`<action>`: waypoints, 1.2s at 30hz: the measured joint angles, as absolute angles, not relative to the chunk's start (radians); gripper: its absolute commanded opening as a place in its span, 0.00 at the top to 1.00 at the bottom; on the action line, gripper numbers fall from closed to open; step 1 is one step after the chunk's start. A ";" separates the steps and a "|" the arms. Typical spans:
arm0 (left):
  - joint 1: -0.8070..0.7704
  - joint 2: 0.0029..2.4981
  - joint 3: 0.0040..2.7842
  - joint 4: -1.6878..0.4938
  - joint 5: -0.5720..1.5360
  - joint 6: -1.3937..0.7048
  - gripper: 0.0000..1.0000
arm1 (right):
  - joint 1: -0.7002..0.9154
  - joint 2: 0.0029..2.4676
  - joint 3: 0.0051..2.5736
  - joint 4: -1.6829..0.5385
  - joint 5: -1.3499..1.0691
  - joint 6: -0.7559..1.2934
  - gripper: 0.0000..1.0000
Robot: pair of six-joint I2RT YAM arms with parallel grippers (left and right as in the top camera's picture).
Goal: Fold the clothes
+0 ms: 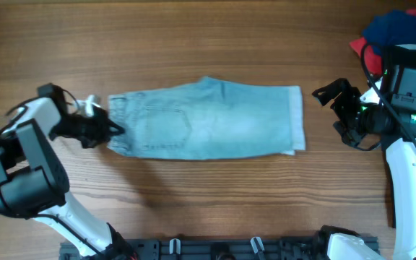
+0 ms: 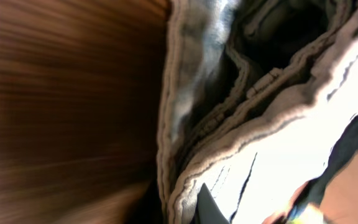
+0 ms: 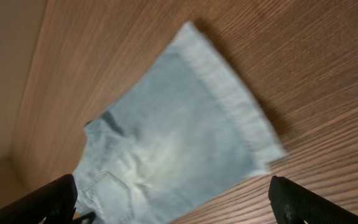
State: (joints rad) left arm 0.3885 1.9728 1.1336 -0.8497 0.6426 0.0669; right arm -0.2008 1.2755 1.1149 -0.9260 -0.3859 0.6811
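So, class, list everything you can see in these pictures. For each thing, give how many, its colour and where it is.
shorts: one, light blue denim, lying flat mid-table, waistband toward the left arm
blue garment: one, dark blue, heaped at the table's far right corner
red garment: one, red, showing at the edges of the same heap
table: one, brown wood, under everything
left gripper: one, black, shut on the waistband end of the shorts
right gripper: one, black, open, beside the hem end of the shorts, apart from it
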 measured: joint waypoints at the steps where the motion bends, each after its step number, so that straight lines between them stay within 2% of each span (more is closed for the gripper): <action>1: 0.410 1.972 1.167 -0.877 0.617 0.043 0.96 | -0.201 1.275 1.115 -0.926 -0.386 0.681 0.00; 6: 0.424 1.899 1.308 -1.003 0.468 -0.042 0.96 | -0.201 1.275 1.115 -0.926 -0.386 0.681 0.00; 12: 0.326 1.722 1.438 -1.112 0.305 -0.089 0.96 | -0.201 1.275 1.115 -0.926 -0.386 0.681 0.00; 22: -0.139 1.634 1.464 -1.124 0.093 -0.229 0.96 | -0.201 1.275 1.115 -0.926 -0.386 0.681 0.00; 27: -0.316 1.635 1.487 -1.121 -0.049 -0.315 0.96 | -0.201 1.275 1.115 -0.926 -0.386 0.681 0.00; 32: -0.320 1.635 1.645 -1.283 -0.168 -0.337 0.96 | -0.201 1.275 1.115 -0.927 -0.386 0.681 0.00; 36: -0.263 1.634 1.753 -1.410 -0.214 -0.340 0.96 | -0.201 1.275 1.115 -0.926 -0.386 0.681 0.00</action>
State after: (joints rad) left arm -0.2626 1.6341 1.7535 -1.4097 -0.2142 -0.3397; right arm -0.2008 1.2755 1.1149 -0.9264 -0.3859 0.6811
